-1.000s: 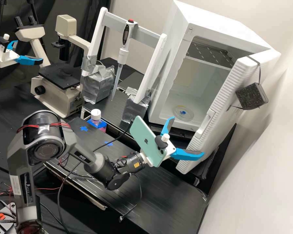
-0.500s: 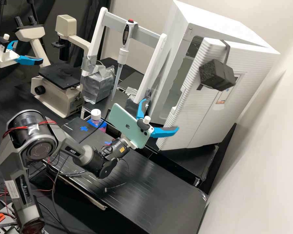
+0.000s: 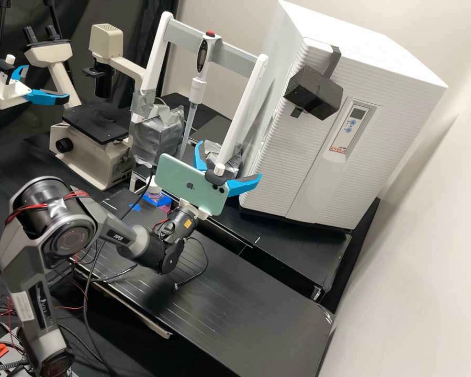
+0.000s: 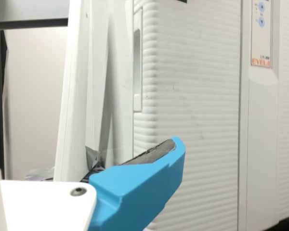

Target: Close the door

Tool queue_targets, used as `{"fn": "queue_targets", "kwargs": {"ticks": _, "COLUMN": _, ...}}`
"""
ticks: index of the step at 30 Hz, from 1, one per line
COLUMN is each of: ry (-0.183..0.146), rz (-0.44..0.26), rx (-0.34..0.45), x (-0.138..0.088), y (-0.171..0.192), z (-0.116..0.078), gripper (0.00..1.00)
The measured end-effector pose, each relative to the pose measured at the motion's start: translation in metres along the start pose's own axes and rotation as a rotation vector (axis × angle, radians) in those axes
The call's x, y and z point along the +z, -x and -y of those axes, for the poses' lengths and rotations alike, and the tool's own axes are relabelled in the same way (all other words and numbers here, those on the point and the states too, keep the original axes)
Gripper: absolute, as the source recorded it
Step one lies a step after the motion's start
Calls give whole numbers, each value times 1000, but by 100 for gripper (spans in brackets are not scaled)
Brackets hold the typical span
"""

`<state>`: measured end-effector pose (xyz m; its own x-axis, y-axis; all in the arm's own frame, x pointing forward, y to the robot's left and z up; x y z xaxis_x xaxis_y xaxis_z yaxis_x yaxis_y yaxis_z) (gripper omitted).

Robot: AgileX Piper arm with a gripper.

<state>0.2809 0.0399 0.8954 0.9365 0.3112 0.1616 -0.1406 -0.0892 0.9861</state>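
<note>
High view: the gripper (image 3: 228,162) has its fingers spread wide, empty; the incubator door (image 3: 293,157) at its two o'clock looks flush. Closing seems finished; next, likely, a retreat toward eight o'clock.

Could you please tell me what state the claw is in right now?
Blue-fingered white plastic claw: open, fingers spread apart, holding nothing.

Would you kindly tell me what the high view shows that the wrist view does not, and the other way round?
High view: the beige microscope, the light green phone and the small bottle.
Wrist view: the dark screw head in the white plate.
Both: the closed white door, its control panel, and the gripper with blue fingers.
</note>
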Motion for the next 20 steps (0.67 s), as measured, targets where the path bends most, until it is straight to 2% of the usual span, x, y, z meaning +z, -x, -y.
{"fn": "queue_targets", "kwargs": {"ticks": 8, "ry": -16, "rz": 3, "rx": -14, "x": -1, "y": 0, "z": 8, "gripper": 100}}
{"fn": "queue_targets", "kwargs": {"ticks": 12, "ry": 20, "rz": 58, "rx": 32, "x": -4, "y": 12, "z": 15, "gripper": 100}}
{"fn": "queue_targets", "kwargs": {"ticks": 15, "ry": 28, "rz": 92, "rx": 79, "x": -11, "y": 25, "z": 19, "gripper": 100}}
{"fn": "queue_targets", "kwargs": {"ticks": 20, "ry": -10, "rz": 119, "rx": 61, "x": -18, "y": 46, "z": 32, "gripper": 100}}
